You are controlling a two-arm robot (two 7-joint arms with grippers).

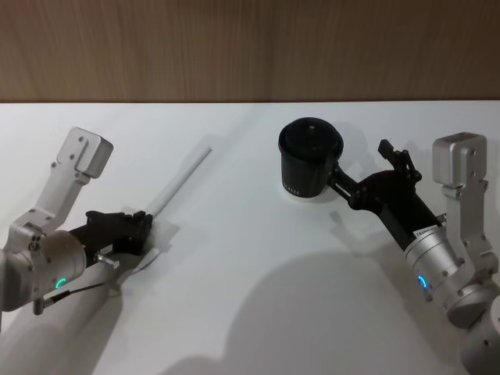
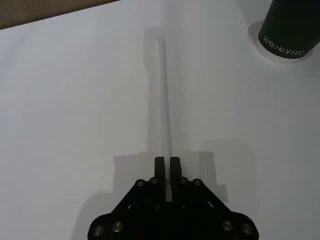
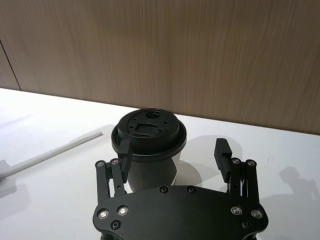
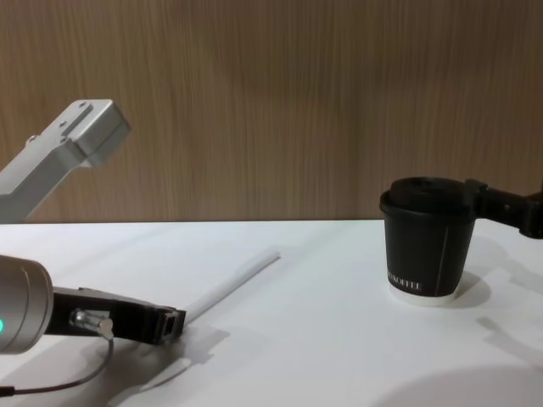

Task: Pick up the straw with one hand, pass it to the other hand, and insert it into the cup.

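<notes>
Mechanically, the straw (image 1: pixel 181 178) should be treated as a very light, thin-walled tube. It is probably stiff enough to stay straight when gripped at one end. It is also smooth, apt to slide or pivot between pads, and easily crushed by excess closing force. A hold near one end, as here, leaves most of the length free for the receiving gripper and keeps a free tip for insertion.

The straw lies diagonally over the left half of the white table (image 1: pixel 234 297), well apart from the cup (image 1: pixel 308 160). Its far tip points away from the robot and slightly toward the cup side. The near end is clamped in the left gripper (image 1: pixel 145 222). In the left wrist view the fingertips (image 2: pixel 159 167) are drawn together to a narrow slit with the tube between them. This gripper sits low over the table. Whether the straw's far tip rests on the surface or is raised cannot be told.

The cup stands upright on the right half of the table with its domed lid (image 3: pixel 149 127) fitted. The right gripper (image 1: pixel 367 170) is at lid height with its fingers spread wide, holding nothing. One finger is against or just beside the lid rim and the other stands well clear, so the cup is not centred between them.
</notes>
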